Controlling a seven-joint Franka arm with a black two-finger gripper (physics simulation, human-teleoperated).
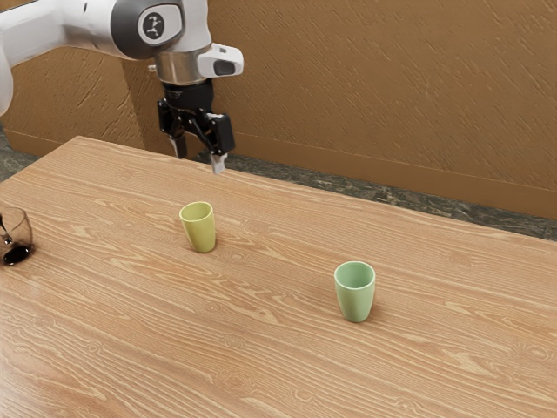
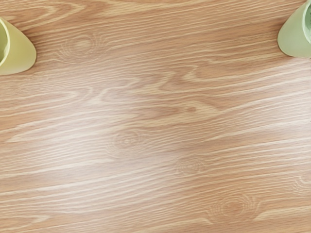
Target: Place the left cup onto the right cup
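Wood-grain table [image 1: 287, 348] takes up most of the exterior view, with a brown textured wall [image 1: 392, 78] behind it. The arm [image 1: 104, 26] comes in from the upper left.

Gripper [image 1: 199, 157] hangs in the air over the table's far side, fingers spread wide and gripping nothing. It's above and behind the yellow-green cup, well clear of it.

2 cups on the table, both upright, mouths up, no handles, tapering toward the base:
- Pale green cup [image 1: 355, 291] [image 2: 296, 31]: toward the exterior view's right, nearer the camera. Smooth matte finish, rim slightly lighter. Inside I see just its own green wall.
- Yellow-green cup [image 1: 198, 226] [image 2: 14, 48]: toward the exterior view's left, further back, well apart from the pale green one. Same shape, a bit slimmer. The visible part of the inside is plain yellow-green wall.

In the wrist view the 2 cups sit at opposite edges with bare wood between them.

Dark glass [image 1: 16, 237] at the exterior view's left edge, tilted and cut by the frame. Can't tell what it holds.
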